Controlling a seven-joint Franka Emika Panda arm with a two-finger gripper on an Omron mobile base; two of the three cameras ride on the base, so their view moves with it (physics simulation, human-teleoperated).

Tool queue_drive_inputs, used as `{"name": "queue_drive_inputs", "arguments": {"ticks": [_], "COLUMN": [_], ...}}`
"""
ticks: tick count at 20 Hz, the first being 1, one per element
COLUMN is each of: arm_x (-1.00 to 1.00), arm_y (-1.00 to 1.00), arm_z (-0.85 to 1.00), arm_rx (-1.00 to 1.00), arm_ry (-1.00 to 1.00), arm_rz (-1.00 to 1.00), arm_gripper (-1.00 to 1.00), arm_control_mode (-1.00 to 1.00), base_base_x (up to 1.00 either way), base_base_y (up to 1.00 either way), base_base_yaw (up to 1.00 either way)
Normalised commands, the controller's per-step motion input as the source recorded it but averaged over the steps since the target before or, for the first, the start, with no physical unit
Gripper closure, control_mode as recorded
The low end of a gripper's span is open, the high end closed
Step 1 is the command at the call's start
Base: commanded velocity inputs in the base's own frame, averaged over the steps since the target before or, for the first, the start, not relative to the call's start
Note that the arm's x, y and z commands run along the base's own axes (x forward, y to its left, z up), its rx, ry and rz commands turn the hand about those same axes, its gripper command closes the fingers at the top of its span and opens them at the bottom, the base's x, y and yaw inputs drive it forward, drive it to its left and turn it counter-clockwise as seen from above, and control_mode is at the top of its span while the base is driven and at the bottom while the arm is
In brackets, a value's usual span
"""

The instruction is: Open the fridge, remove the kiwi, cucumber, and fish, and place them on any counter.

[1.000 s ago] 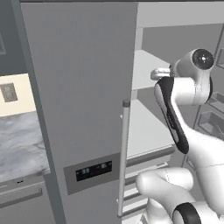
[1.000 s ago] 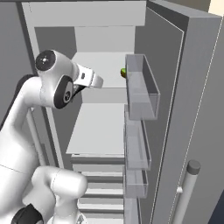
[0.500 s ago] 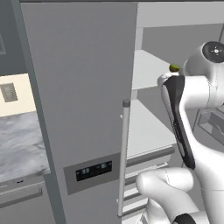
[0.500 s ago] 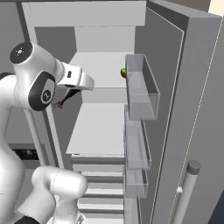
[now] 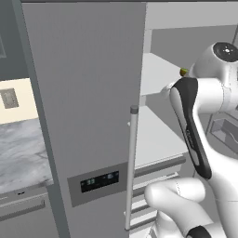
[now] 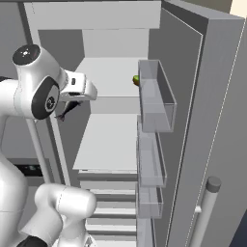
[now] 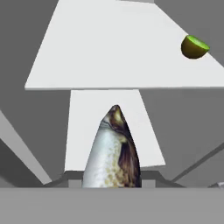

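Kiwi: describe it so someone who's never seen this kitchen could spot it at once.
Start at the tall grey fridge with its right door swung open. On the upper white shelf inside, near the right edge beside the door's clear bins, sits the kiwi. It is a small olive-green rounded fruit, alone on that shelf, unlike the long silvery-brown fish in the gripper.

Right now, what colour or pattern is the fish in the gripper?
Silvery-grey speckled fish with a dark brown back and yellowish patches; clearest in the hand view.
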Motion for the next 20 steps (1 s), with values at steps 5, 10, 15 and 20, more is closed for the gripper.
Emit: {"name": "queue_drive_inputs", "arguments": {"ticks": [5,10,15,20], "arm_x": [0.0,0.0,0.0,0.0], "arm_y": [0.15,0.0,0.0,0.0], "arm_z": [-0.29,0.0,0.0,0.0], "arm_rx": [0.0,0.0,0.0,0.0], "arm_ry": [0.01,0.0,0.0,0.0], "arm_rz": [0.11,0.0,0.0,0.0], "arm_gripper": [1.0,1.0,1.0,1.0], "arm_control_mode": [1.0,1.0,1.0,1.0], "base_base_x": [-0.02,-0.52,-0.95,-0.6], "base_base_y": [0.04,0.17,0.23,0.64], "base_base_yaw": [0.02,0.09,0.01,0.02]}}
